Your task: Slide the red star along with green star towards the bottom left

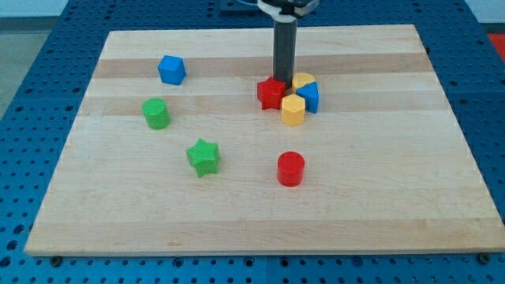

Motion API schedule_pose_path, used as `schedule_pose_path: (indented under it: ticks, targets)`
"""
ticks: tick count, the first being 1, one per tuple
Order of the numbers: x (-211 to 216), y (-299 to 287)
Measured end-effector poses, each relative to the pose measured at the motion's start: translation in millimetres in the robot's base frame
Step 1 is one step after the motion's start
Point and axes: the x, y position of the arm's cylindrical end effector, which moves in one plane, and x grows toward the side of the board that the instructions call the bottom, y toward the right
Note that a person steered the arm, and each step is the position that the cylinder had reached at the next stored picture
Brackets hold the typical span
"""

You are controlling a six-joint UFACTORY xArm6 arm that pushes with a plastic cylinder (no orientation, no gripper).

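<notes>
- Just behind the red star (271,92), toward the view's top, the rod's tip (283,78) meets the worktop (379,197); the rod has no hand, so nothing is grasped.
- Right of the red star cluster a yellow block (293,110), a blue block (309,96) and a second yellow block (303,80).
- Well apart, lower left: green star (203,156).
- Elsewhere: red cylinder (290,169), green block (156,113), blue cube (171,69).
</notes>
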Motion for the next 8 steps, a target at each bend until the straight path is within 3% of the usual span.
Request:
schedule_pose_path:
  ticks: [3,8]
  targets:
    - [56,-66]
    - [139,-85]
